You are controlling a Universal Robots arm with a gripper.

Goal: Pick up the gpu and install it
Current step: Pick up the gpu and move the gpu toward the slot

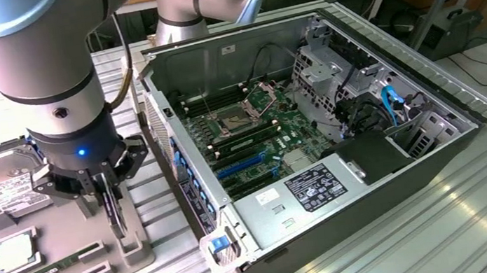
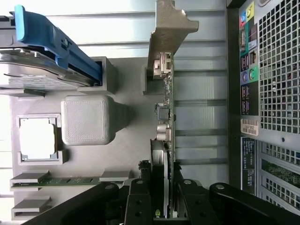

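The gpu point(image 1: 117, 213) stands on its edge in a slot of the grey parts fixture point(image 1: 61, 252), at the exterior view's left beside the open computer case point(image 1: 319, 133). In the wrist view the gpu point(image 2: 165, 122) shows edge-on, its green board and small components along one side and its silver bracket at the far end. My gripper point(image 1: 107, 191) hangs straight over the card. Its fingers point(image 2: 140, 201) sit against both faces of the card, and the gripper point(image 2: 161, 206) is shut on it. The card's lower edge is still at the fixture.
On the fixture point(image 2: 126, 140) lie a silver hard drive point(image 1: 0, 186) with a blue clip point(image 2: 51, 42), a processor point(image 2: 37, 138) and a green memory stick point(image 2: 70, 180). The case's perforated rear wall point(image 2: 272, 93) stands close beside the card. Blue expansion slots point(image 1: 242, 165) show on the motherboard.
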